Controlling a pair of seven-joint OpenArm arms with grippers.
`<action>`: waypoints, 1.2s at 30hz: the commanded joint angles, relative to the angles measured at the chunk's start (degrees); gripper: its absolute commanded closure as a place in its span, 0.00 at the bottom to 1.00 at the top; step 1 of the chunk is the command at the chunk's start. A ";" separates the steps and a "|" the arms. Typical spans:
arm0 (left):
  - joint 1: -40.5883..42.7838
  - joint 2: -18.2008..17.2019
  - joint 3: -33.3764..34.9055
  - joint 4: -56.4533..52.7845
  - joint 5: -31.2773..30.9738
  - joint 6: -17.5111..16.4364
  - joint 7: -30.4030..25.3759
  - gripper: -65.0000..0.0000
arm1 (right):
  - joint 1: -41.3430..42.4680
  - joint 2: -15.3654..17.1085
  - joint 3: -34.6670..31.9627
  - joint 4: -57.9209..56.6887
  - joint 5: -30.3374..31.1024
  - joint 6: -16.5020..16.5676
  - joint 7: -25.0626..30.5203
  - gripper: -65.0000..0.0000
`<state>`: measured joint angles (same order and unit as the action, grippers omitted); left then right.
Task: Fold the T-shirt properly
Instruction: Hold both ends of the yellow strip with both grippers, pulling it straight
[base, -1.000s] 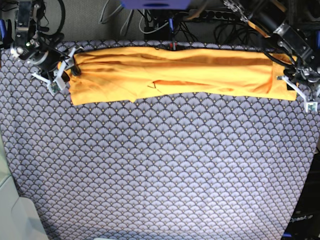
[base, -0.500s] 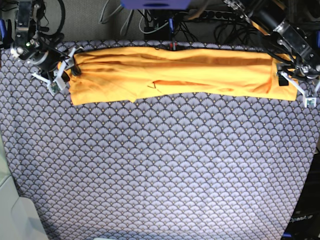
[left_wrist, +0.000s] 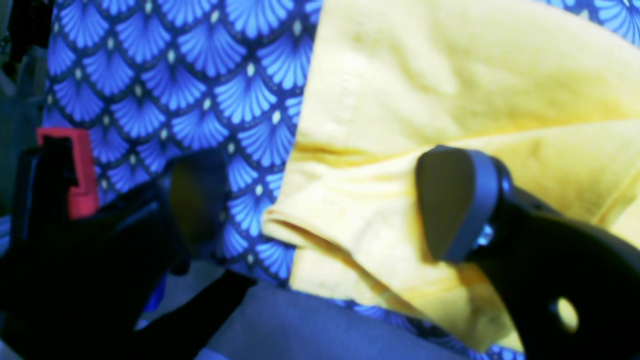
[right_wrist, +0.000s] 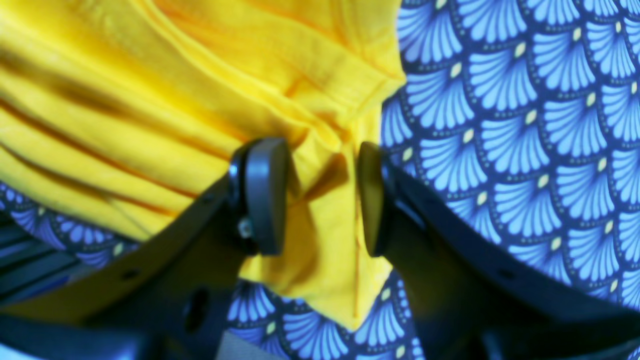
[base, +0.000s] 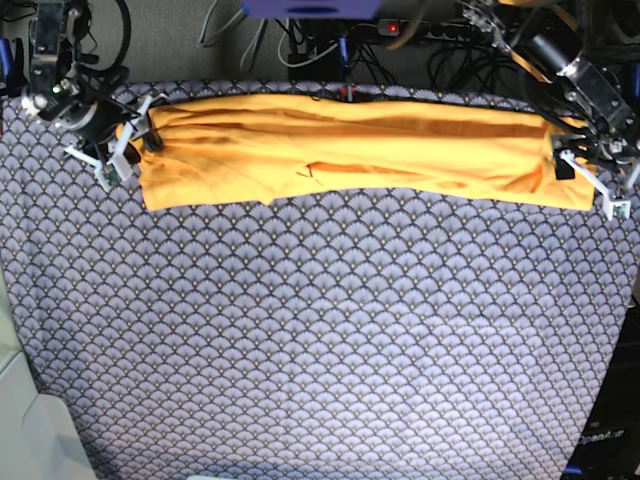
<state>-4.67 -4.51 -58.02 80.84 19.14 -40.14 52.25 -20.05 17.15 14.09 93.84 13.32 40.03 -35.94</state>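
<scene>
A blue-grey scallop-patterned cloth (base: 320, 340) covers the table; the T-shirt (base: 350, 145) (folded long) lies along its far edge.
</scene>
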 joint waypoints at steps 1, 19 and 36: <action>0.14 0.95 0.30 -1.06 2.01 0.14 1.51 0.09 | 0.05 0.57 0.11 0.62 0.08 -0.03 0.21 0.61; 0.67 1.13 0.39 -7.65 2.01 0.14 1.51 1.00 | 0.76 0.57 0.11 0.71 0.08 -0.03 0.21 0.61; 0.67 0.07 -0.05 2.11 1.92 0.14 5.73 0.42 | 0.41 0.57 0.11 0.71 0.08 -0.03 0.21 0.61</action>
<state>-4.29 -3.92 -57.91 82.76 18.50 -40.25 55.79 -19.70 17.10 14.04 93.84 13.30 40.03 -36.16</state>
